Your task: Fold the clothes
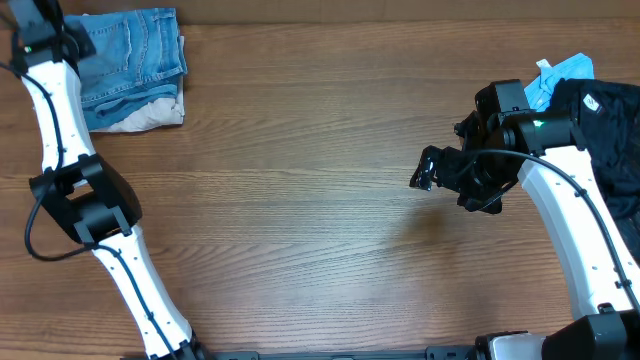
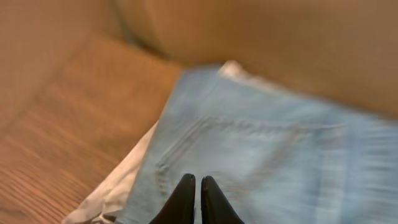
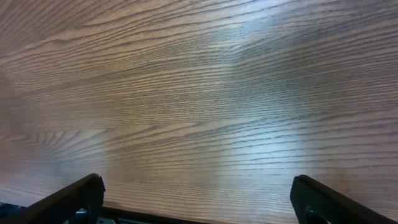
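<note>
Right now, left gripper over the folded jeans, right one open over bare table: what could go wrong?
1. The left gripper is shut over the jeans, which lie folded on the cream trousers. Blur hides whether it touches them. A bump could rumple the fold or drag both pieces.
2. The right arm runs next to the black clothes. Swinging it with the right gripper open might snag them.

The desk (image 1: 300,200) is brown wood with long lines in it; at its far left corner lie cream trousers (image 1: 150,117), with folded blue jeans (image 1: 130,55) on top of them; at the right edge sits a heap of black clothes (image 1: 610,130), a small bright blue cloth (image 1: 562,72) touching it.
</note>
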Available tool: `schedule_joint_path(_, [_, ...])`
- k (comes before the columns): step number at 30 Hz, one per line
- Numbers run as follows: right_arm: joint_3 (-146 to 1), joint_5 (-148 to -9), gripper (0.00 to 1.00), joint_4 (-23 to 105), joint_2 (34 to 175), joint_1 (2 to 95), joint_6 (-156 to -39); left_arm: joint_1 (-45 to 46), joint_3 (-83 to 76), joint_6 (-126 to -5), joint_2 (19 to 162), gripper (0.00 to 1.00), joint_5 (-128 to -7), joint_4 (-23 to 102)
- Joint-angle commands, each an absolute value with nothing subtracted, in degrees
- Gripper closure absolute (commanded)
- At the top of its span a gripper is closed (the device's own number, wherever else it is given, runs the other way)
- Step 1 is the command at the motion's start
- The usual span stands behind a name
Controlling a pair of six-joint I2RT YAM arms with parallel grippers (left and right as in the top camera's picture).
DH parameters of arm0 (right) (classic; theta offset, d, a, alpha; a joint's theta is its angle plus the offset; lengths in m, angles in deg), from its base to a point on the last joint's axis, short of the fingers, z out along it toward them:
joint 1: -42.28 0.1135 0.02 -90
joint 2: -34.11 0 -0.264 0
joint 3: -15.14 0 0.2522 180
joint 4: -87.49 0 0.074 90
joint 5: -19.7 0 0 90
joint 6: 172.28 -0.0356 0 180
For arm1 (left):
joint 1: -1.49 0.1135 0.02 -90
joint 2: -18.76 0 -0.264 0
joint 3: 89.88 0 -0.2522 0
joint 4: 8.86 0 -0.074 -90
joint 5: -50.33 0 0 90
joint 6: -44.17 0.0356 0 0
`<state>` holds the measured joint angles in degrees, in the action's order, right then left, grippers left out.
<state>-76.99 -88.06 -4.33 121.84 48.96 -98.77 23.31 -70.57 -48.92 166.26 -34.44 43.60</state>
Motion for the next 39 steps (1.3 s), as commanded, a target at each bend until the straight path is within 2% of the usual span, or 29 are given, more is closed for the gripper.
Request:
schedule_joint_path(1, [-78.1,-87.9,0.00,-4.2,121.7,48.6,-98.6,19.4,-70.5,-50.2,160.5,0.93,-39.7,46.4])
schedule_joint_path(11, [-78.1,-87.9,0.00,-4.4,121.7,48.6,-98.5,13.6,-69.9,-52.7,165.0,0.96,-39.7,60.3])
schedule_joint_path(20, [-78.1,-87.9,0.00,-4.6,121.7,48.6,-98.5,13.5,-69.9,-55.3,171.8,0.96,-39.1,67.0])
schedule_joint_path(30, [-78.1,-87.9,0.00,-4.6,121.7,48.6,-98.4,13.6,-70.1,-55.3,162.6,0.96,-39.1,71.8])
schedule_joint_path(31, [-78.1,-87.9,0.00,-4.5,121.7,48.6,-98.4,13.6,-70.1,-55.3,160.9,0.93,-39.1,73.1])
schedule_joint_path(32, [-78.1,-87.9,0.00,-4.4,121.7,48.6,-98.4,13.6,-70.1,-55.3,159.4,0.80,-39.4,74.3])
schedule_joint_path(33, [-78.1,-88.1,0.00,-4.4,121.7,48.6,-98.6,13.6,-70.1,-55.3,157.7,0.56,-39.5,75.7])
schedule_joint_path(34, [-78.2,-88.9,0.00,-4.4,121.7,48.6,-98.6,13.6,-70.1,-55.3,156.1,0.17,-39.6,77.0])
schedule_joint_path(35, [-78.2,-89.7,0.00,-4.3,121.7,48.6,-98.6,13.6,-70.1,-55.3,154.7,0.00,-39.6,77.9])
schedule_joint_path(39, [-79.3,-91.4,0.00,-4.0,121.6,48.6,-98.5,13.6,-70.1,-55.3,148.8,0.00,-39.6,81.2])
